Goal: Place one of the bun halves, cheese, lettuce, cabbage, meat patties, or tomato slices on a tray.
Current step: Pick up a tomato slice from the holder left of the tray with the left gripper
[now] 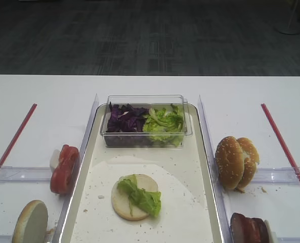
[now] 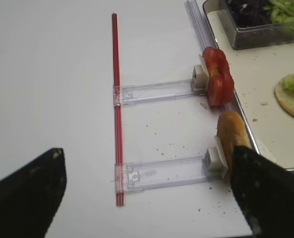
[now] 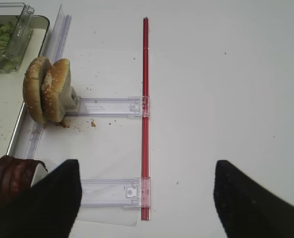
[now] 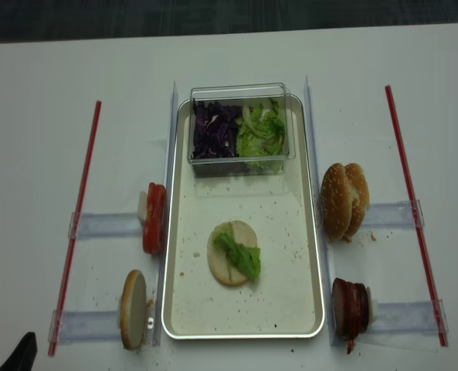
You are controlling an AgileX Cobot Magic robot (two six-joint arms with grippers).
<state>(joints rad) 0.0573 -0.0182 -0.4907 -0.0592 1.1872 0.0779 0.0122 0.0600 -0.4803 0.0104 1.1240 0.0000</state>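
tray [image 4: 310, 255]: shiny metal rim, off-white matt floor speckled with crumbs
box [image 1: 145, 100]: clear glossy plastic
rails [image 3: 109, 106]: clear plastic, smooth
strips [image 2: 116, 99]: red, smooth, look plastic
table [image 1: 43, 96]: plain white, matt
buns [image 1: 234, 162]: golden crust dotted with sesame
lettuce [image 1: 162, 124]: crinkly
tomato [image 2: 217, 76]: wet-looking gloss
patties [image 3: 10, 179]: dark, rough-edged
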